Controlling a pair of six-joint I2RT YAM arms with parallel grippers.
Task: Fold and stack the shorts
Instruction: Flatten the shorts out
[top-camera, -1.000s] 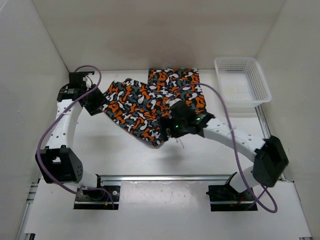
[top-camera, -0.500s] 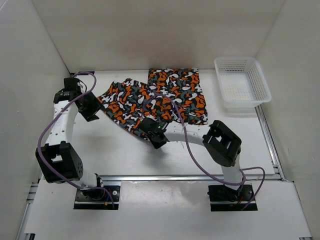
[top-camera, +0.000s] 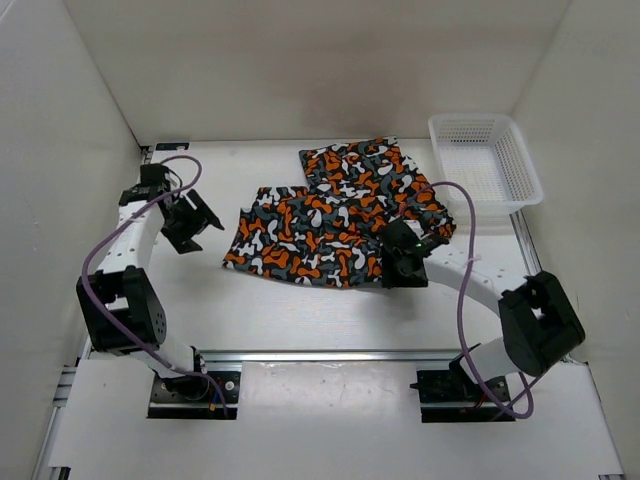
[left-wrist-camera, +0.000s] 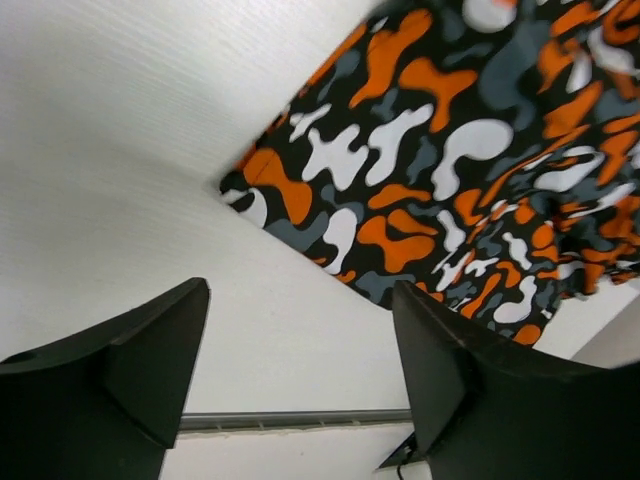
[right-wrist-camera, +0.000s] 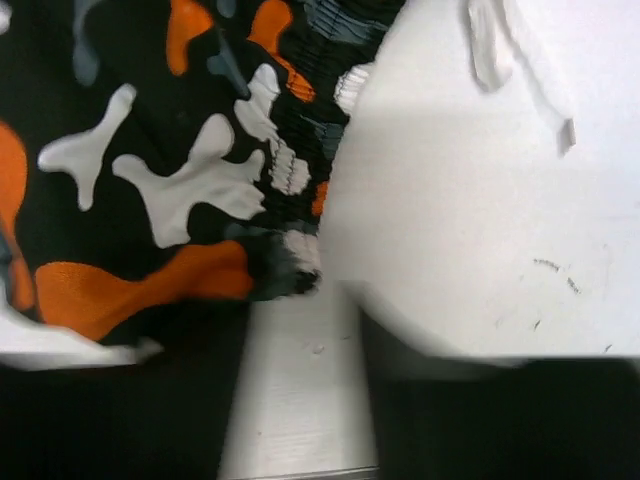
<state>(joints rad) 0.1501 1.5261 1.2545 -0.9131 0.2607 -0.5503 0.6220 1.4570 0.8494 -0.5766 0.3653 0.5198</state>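
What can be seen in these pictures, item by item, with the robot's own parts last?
shorts: one pair, orange, black, grey and white camouflage, table centre to far side
basket: one, white mesh, far right corner
table: one, white, under everything
rail: one, silver, near edge by the arm bases
cables: two, purple, one along each arm
left pincer: one, black, open, left of the shorts, not touching
right pincer: one, black, apparently open, at the shorts' near right edge
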